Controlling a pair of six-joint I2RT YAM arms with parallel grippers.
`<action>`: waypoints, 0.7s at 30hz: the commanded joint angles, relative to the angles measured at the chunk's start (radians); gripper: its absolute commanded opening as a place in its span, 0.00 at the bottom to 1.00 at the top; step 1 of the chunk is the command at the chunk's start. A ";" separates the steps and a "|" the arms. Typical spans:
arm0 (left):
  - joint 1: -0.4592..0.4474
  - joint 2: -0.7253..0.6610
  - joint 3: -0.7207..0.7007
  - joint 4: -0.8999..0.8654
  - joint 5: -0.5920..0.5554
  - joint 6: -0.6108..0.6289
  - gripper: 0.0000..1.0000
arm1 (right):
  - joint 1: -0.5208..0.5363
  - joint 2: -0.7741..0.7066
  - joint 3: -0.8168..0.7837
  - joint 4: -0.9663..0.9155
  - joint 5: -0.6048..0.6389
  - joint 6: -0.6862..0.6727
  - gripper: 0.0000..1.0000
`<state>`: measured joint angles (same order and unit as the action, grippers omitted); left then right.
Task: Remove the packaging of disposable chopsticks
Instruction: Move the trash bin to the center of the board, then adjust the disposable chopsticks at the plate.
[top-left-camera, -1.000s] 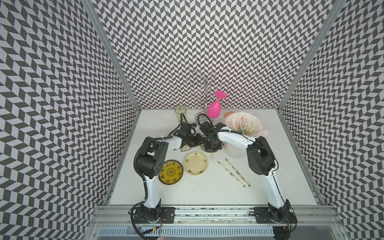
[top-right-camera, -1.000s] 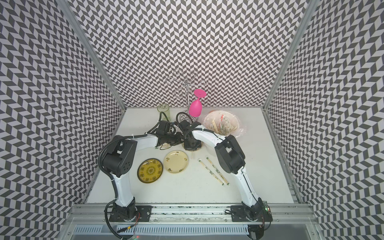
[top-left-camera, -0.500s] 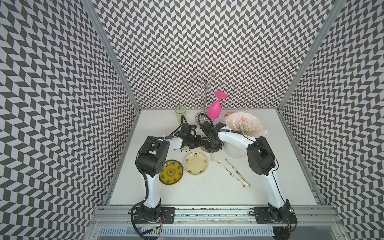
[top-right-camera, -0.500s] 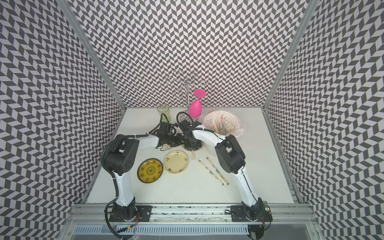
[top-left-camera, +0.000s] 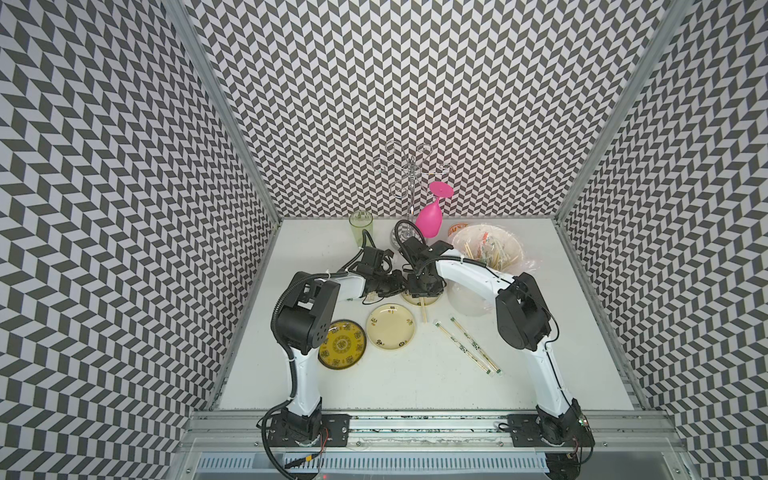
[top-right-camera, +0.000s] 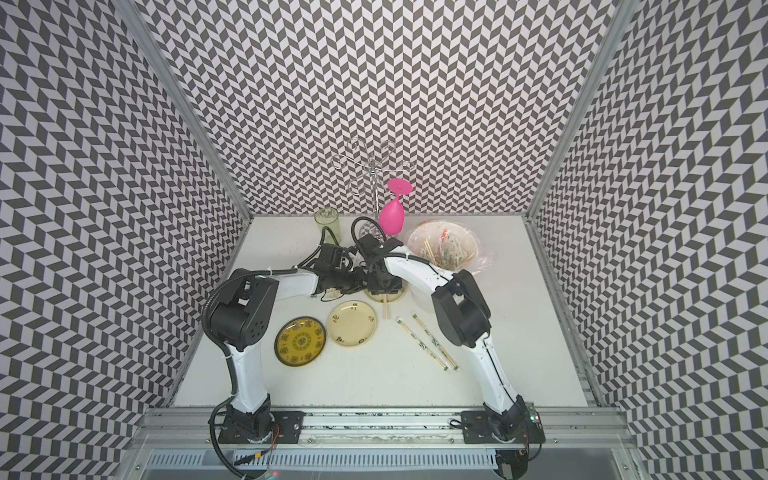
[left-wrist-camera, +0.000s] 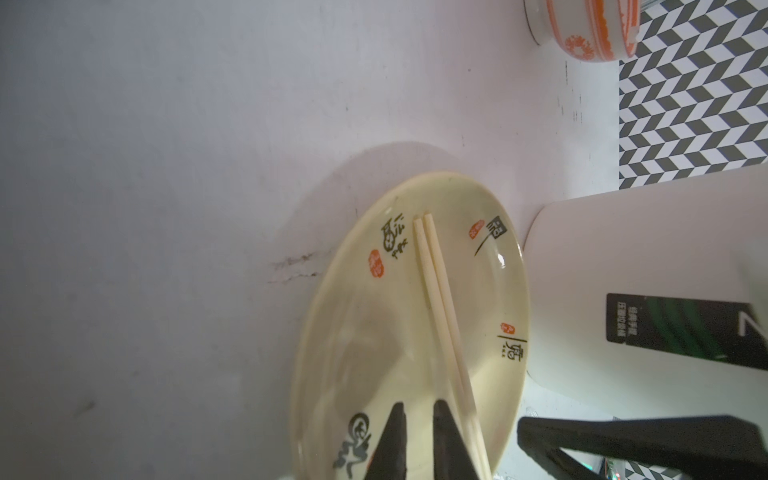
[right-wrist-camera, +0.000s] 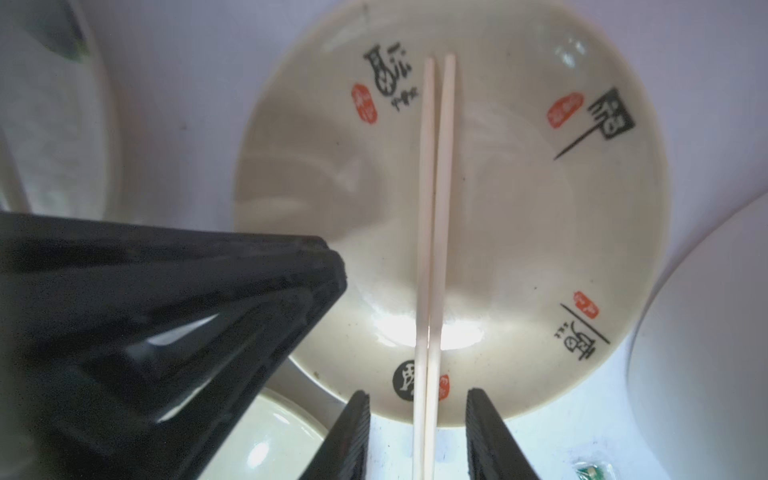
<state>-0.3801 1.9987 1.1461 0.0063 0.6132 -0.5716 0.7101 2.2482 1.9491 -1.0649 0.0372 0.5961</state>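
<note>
My right claw (right-wrist-camera: 417, 395) is hanging released, and the bare chopsticks (right-wrist-camera: 432, 187) are lying between its jaws, touching neither, across the plate (right-wrist-camera: 582, 228). Left claw (left-wrist-camera: 419, 405) - slightly open. If I am rising crooked, a jaw is risking to flick them off.

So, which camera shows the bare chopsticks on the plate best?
The right wrist view: the chopsticks lie sharp across the plate. The left wrist view shows them obliquely; in both top views only one end shows.
</note>
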 joint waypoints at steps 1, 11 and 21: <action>-0.003 -0.018 0.013 0.002 -0.003 0.014 0.16 | 0.005 -0.050 0.044 -0.008 0.041 0.023 0.41; 0.029 -0.081 0.014 0.002 -0.019 0.025 0.16 | 0.018 -0.110 0.129 -0.023 0.079 0.037 0.41; 0.053 -0.194 -0.003 0.002 -0.085 0.071 0.17 | 0.043 -0.253 0.171 -0.016 0.122 0.037 0.41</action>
<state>-0.3264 1.8149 1.1461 0.0078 0.5579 -0.5243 0.7502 2.0521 2.1109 -1.0847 0.1207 0.6151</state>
